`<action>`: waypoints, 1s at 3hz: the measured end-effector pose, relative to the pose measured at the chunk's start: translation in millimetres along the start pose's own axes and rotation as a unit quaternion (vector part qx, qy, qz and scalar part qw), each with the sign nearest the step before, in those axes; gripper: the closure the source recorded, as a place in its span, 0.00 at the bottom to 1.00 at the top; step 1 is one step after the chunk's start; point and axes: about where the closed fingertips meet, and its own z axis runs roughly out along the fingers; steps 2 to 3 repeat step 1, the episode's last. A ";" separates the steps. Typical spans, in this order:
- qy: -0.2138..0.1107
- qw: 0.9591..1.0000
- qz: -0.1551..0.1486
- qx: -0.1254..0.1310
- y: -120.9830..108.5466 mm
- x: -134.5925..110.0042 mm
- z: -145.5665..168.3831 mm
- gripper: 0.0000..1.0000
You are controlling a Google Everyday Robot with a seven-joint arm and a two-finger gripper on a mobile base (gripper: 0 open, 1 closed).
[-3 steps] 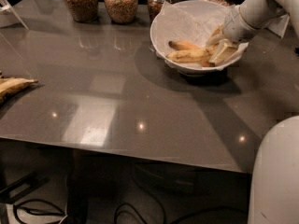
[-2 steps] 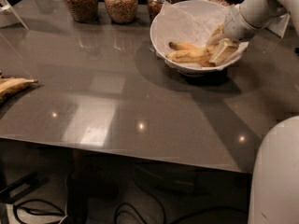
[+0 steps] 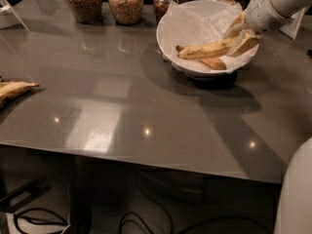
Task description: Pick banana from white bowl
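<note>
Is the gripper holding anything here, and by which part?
The gripper, at the right side of the wide paper-lined white bowl, holds the long speckled yellow banana by its right end.

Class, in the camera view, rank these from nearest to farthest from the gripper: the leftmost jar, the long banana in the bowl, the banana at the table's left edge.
1. Long banana, in the white bowl, held by the gripper at right.
2. Leftmost jar, back left.
3. Left-edge banana, far left.
</note>
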 end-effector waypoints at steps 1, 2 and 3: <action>-0.023 1.000 0.016 0.011 9.3 -13.4 -33.2 1.00; -0.023 1.000 0.016 0.011 9.3 -13.4 -33.2 1.00; -0.023 1.000 0.016 0.011 9.3 -13.4 -33.2 1.00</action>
